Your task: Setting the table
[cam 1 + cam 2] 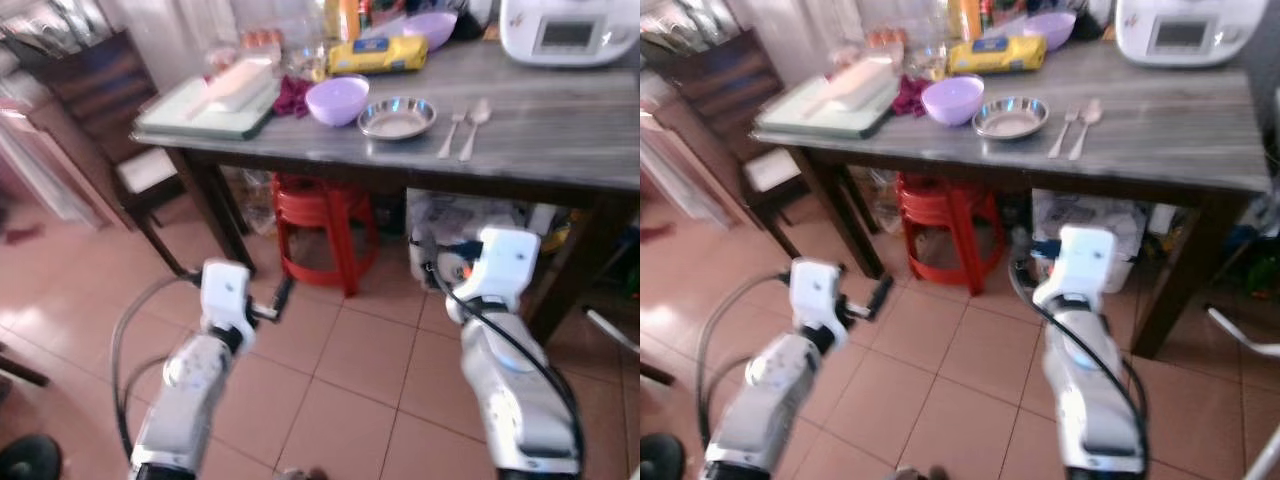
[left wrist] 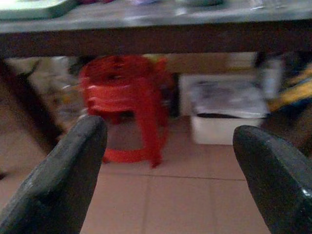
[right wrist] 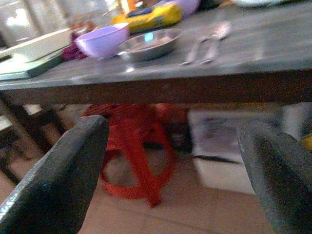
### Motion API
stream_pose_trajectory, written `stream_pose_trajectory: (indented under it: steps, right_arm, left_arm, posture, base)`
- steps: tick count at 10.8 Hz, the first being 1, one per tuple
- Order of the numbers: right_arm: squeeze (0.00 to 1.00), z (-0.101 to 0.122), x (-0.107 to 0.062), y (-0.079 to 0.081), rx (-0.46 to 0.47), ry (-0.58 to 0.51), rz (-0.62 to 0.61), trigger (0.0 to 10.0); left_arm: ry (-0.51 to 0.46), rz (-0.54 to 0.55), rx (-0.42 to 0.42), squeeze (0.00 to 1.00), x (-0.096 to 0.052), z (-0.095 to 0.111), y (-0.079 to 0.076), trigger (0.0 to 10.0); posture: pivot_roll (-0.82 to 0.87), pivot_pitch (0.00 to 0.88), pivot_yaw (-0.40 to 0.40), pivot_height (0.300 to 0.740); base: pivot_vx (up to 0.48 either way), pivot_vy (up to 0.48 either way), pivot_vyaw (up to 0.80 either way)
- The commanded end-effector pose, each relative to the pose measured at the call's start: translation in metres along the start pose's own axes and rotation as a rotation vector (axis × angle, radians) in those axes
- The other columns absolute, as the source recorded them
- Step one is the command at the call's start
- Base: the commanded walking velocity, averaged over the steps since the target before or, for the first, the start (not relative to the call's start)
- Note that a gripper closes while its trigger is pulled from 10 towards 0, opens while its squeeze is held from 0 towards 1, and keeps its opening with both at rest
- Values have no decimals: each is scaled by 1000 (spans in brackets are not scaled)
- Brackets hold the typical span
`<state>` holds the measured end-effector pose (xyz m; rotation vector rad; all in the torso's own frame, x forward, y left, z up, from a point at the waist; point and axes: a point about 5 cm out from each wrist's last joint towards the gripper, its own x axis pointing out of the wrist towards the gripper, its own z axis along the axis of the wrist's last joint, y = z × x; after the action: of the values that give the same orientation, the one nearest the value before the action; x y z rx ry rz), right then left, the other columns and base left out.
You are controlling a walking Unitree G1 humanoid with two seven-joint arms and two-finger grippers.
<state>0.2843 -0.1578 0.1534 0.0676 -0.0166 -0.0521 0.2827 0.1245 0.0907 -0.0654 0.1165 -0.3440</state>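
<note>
On the grey wooden table (image 1: pixel 560 130) stand a purple bowl (image 1: pixel 337 99) and a steel plate (image 1: pixel 396 118) side by side. A fork (image 1: pixel 450 134) and a spoon (image 1: pixel 472 128) lie just right of the plate. Both silver arms are held in front of the table, about level with its top. My left gripper (image 2: pixel 170 131) is open and empty, pointing under the table at a red stool (image 2: pixel 127 97). My right gripper (image 3: pixel 175 129) is open too, with nothing between its fingers. It faces the table's front edge, below the bowl (image 3: pixel 101 41) and plate (image 3: pixel 148 43).
A tray with a white board (image 1: pixel 212 100) sits at the table's left end. A yellow packet (image 1: pixel 377 55), a second purple bowl (image 1: pixel 430 28) and a white cooker (image 1: pixel 568 30) stand at the back. Under the table are the red stool (image 1: pixel 322 225) and boxes (image 1: pixel 470 225). A dark chair (image 1: pixel 110 110) stands to the left.
</note>
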Motion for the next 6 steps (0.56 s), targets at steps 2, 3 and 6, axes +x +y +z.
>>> stream_pose_trajectory:
  steps: [2, 3, 6]
  right_arm:
    - [0, 1, 2, 4, 8, 3, 9, 10000]
    - [0, 0, 2, 4, 4, 6, -2, 10000]
    - [0, -3, 2, 3, 10, 24, -5, 10000]
  left_arm:
    - [-42, -35, -11, 0, -1, 10, 2, 10000]
    - [-50, -69, -10, 0, -1, 10, -2, 10000]
    - [-59, -143, -6, 0, -3, 11, -13, 10000]
  posture:
    - [-101, 96, 143, 740]
    - [-100, 95, 144, 740]
    - [-105, 96, 146, 740]
  base:
    - [0, 0, 0]
    - [0, 0, 0]
    - [0, 0, 0]
